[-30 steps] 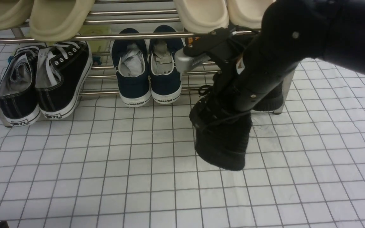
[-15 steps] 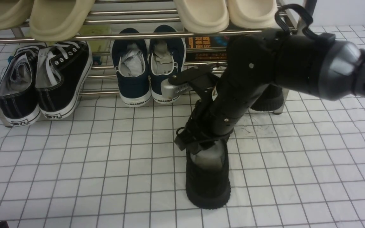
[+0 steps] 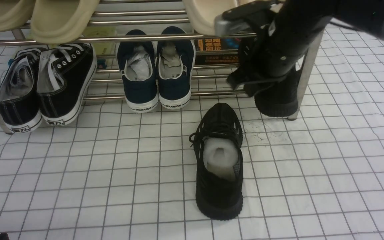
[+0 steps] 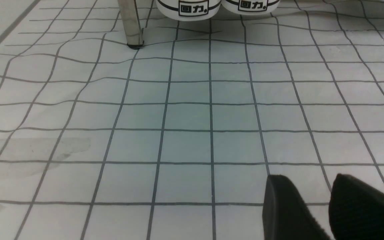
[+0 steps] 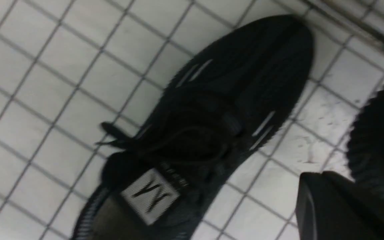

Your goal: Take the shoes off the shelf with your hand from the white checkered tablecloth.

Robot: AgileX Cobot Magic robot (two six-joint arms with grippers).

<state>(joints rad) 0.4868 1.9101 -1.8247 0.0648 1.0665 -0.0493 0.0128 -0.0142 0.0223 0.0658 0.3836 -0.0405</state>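
One black knit shoe (image 3: pixel 218 186) stands alone on the white checkered tablecloth (image 3: pixel 112 173), in front of the shelf (image 3: pixel 138 38), white paper showing inside; it also shows in the right wrist view (image 5: pixel 225 116). The other black shoe (image 3: pixel 278 100) sits at the shelf's bottom right, partly hidden by my right arm. My right gripper (image 3: pixel 243 85) hangs just left of that shoe, above the cloth, holding nothing; both of its fingers (image 5: pixel 315 206) show, beside that shoe's sole (image 5: pixel 378 140). My left gripper (image 4: pixel 310 180) hovers low over bare cloth, empty, jaws slightly apart.
A navy WARRIOR pair (image 3: pixel 155 73) and a black canvas white-soled pair (image 3: pixel 45 86) sit on the bottom tier. Beige slippers (image 3: pixel 62 20) lie on the tier above. Upright posts stand at the shelf's right (image 3: pixel 307 73) and left (image 4: pixel 130 23).
My right gripper carried the black shoe down onto the cloth, let go of it, then rose and moved back to the shelf's right end. The left arm has not moved.
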